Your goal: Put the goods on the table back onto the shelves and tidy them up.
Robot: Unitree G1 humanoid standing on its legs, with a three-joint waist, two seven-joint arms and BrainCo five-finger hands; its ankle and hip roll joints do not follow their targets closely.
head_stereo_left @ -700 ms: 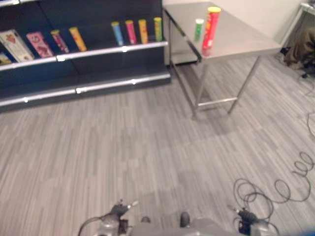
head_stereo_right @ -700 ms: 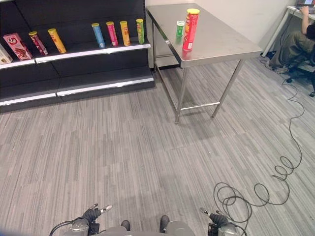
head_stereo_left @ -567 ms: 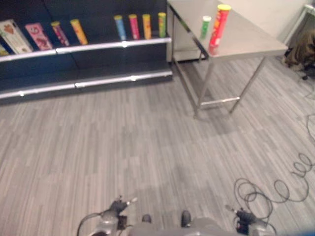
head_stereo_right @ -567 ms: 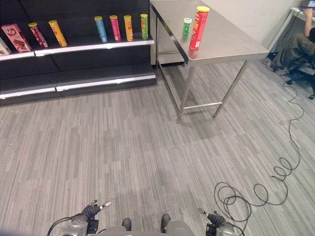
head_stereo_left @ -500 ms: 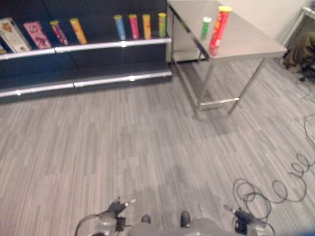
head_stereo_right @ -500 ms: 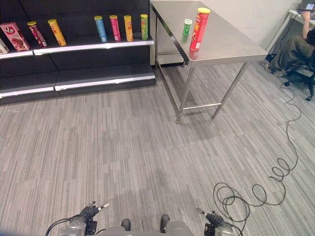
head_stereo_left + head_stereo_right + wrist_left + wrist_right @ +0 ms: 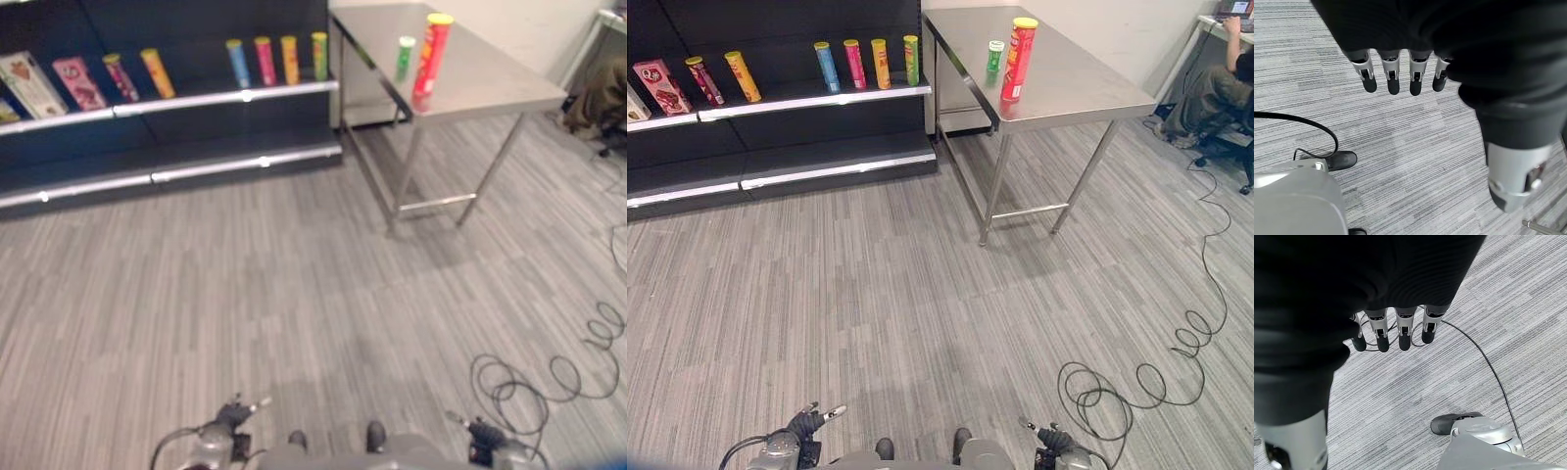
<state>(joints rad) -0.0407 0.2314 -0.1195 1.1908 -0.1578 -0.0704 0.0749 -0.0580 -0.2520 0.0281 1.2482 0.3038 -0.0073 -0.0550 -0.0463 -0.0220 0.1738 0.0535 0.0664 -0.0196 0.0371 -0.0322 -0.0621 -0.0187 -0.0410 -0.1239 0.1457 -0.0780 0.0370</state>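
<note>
A tall red can with a yellow lid (image 7: 1019,59) stands upright on the steel table (image 7: 1087,83) at the far right, with a small green can (image 7: 994,56) just to its left. The dark shelves (image 7: 823,100) at the far left carry a row of upright cans (image 7: 854,64) and a pink box (image 7: 656,86). My left hand (image 7: 808,423) hangs low at the bottom left, far from the table, its fingers (image 7: 1392,78) straight over the floor and holding nothing. Low at the bottom right, my right hand (image 7: 1053,438) is the same, with straight fingers (image 7: 1393,330) above a black cable on the floor.
Grey striped floor (image 7: 901,294) lies between me and the shelves. The table's legs (image 7: 991,186) stand beside the shelf's right end. A lower shelf board (image 7: 838,166) runs under the cans. A person sits on a chair (image 7: 1225,88) at the far right.
The whole picture has shifted a little, so the camera moved. The cans, the table and both hands keep their places.
</note>
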